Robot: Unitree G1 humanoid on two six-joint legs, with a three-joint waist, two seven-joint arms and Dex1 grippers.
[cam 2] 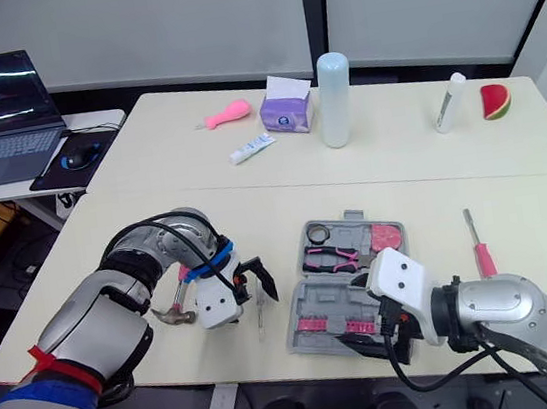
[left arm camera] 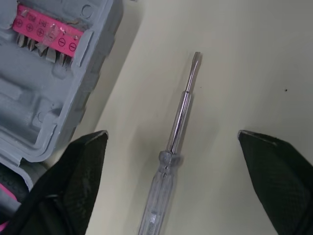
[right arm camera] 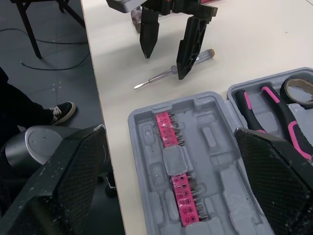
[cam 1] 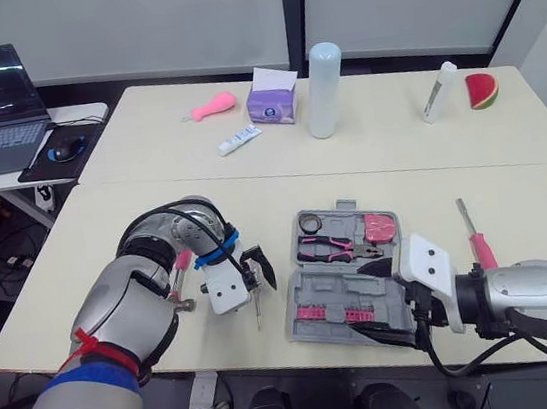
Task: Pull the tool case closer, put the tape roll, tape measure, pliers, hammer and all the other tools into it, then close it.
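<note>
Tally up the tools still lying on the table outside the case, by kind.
Screwdrivers: 2 (clear screwdriver, pink screwdriver)
Hammer: 1
Total: 3

My left arm (cam 1: pixel 115 306) is shiny silver with black cables (cam 1: pixel 190 223), a red band (cam 1: pixel 106 350) and blue bands (cam 1: pixel 217 252). My left tool (cam 1: pixel 260 279) and right tool (right arm camera: pixel 168 131) each have a white plate (cam 1: pixel 428 263) and bumpy black fingers (right arm camera: pixel 78 166).
</note>
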